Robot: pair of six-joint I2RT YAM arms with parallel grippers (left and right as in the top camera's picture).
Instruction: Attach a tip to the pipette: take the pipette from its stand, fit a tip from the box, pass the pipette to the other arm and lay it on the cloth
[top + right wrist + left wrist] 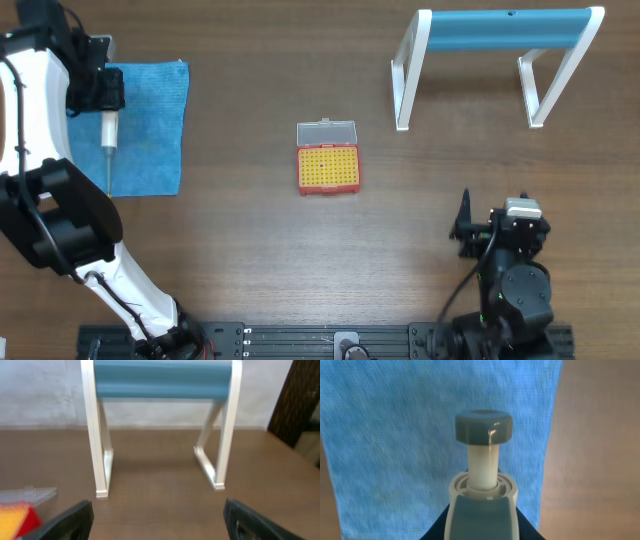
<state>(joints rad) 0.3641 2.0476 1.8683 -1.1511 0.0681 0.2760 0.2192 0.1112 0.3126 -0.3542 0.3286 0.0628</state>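
Note:
My left gripper (96,88) is shut on the pipette (108,130) at the far left, over the blue cloth (150,120). The pipette's white shaft and thin fitted tip (108,175) point toward the table's front along the cloth's left side. In the left wrist view its grey plunger cap (483,425) and white stem stand out against the cloth (395,435). I cannot tell whether the pipette touches the cloth. My right gripper (465,225) is open near its base with nothing between its fingers (65,522). The orange tip box (328,168) sits mid-table, its clear lid open.
The white-and-blue pipette stand (500,35) is at the back right, also ahead of the right gripper (160,380). The tip box's corner (17,512) shows beside the right gripper. Bare wooden tabletop (260,270) lies between cloth, box and stand.

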